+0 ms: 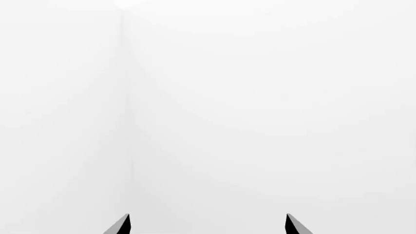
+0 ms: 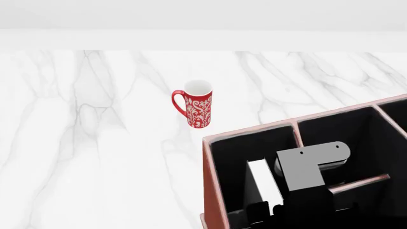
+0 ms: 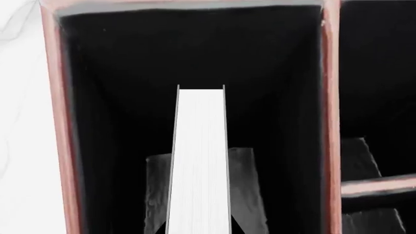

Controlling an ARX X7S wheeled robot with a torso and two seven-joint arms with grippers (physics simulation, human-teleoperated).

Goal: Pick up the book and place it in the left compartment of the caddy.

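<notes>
While my right claw grips the book by its covers, white page edge up, the book stands inside the left compartment of the caddy, between its reddish rims. My left claw faces blank white, fingertips set wide, holding nothing. Red patterned mug stands on the marble desk, at 11 o'clock from the caddy.

1. My head camera looked forward and down over the marble table, the caddy filling its lower right.
2. My right wrist camera peered close, straight down into the left compartment, a space my head view shared.
3. My left wrist camera faced only blank white, sharing nothing.
</notes>
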